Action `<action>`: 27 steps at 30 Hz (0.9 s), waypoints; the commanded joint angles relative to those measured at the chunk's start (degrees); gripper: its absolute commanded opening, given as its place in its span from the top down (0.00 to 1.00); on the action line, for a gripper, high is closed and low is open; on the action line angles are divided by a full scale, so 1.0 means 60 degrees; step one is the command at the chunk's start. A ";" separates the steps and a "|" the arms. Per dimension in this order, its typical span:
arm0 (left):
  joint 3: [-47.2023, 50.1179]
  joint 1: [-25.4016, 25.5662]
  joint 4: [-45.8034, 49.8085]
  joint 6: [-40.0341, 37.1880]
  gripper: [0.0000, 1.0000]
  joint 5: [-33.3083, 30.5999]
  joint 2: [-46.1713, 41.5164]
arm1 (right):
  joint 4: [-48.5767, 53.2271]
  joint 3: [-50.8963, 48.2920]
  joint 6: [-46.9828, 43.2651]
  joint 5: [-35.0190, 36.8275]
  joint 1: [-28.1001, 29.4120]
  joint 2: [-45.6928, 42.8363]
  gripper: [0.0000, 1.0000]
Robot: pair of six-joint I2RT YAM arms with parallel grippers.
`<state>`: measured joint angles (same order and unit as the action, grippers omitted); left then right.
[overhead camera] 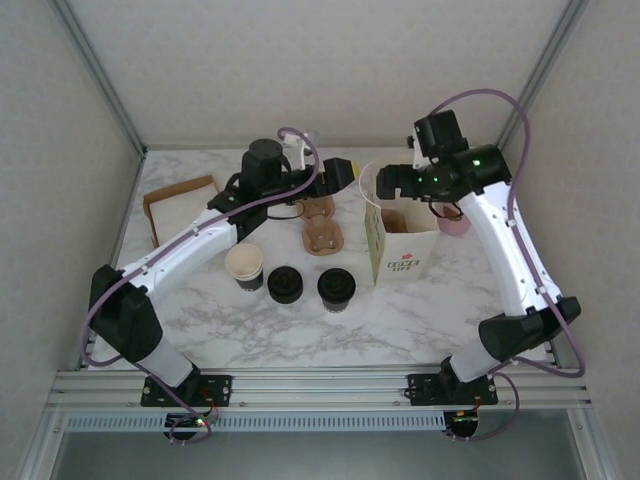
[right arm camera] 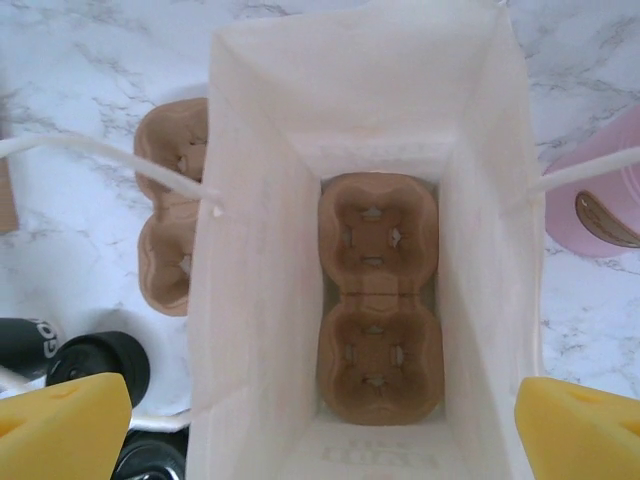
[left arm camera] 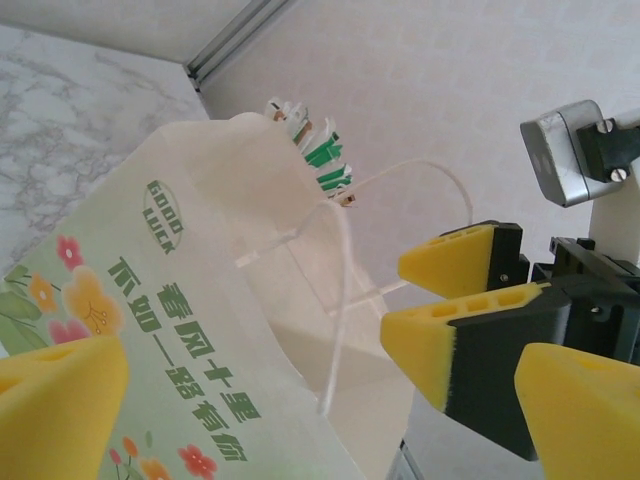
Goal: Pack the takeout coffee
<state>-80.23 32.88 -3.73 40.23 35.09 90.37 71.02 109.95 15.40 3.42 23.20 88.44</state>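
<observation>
Jaws: my left gripper [overhead camera: 345, 175] and right gripper [right arm camera: 320, 420] are both spread wide, nothing between the yellow pads.
Left arm: reaching to the back middle, fingers aimed at the paper bag [overhead camera: 400, 245] from its left.
Right arm: bent over, pointing down at a slant into the bag's mouth.
Takeout coffee [overhead camera: 336, 289]: one, lidded, upright on the marble table [overhead camera: 420, 320], near-left of the bag.
Lidless cup [overhead camera: 244, 268]: one, further left.
Black-topped piece [overhead camera: 285, 284]: one, between them; cup or lids, cannot tell.
Cardboard carriers: two, one in the bag's bottom [right arm camera: 378, 300], one on the table [overhead camera: 322, 232].
</observation>
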 commanded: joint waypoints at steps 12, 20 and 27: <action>0.1991 -0.0046 0.1125 -0.1299 0.00 -0.1332 -0.3430 | -0.0156 -0.1465 0.0921 -0.0070 0.0068 -0.2776 0.01; 0.3497 -0.0061 0.1354 -0.1270 0.00 -0.2118 -0.4915 | -0.1070 -0.2697 0.0640 -0.2141 0.0069 -0.3812 0.01; 0.4318 -0.0061 0.1237 -0.1285 0.00 -0.2622 -0.5571 | -0.1295 -0.3183 0.0321 -0.4225 0.0069 -0.3828 0.01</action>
<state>-55.79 32.88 4.01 33.52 21.96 58.78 65.10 92.01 18.65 -14.22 23.31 65.23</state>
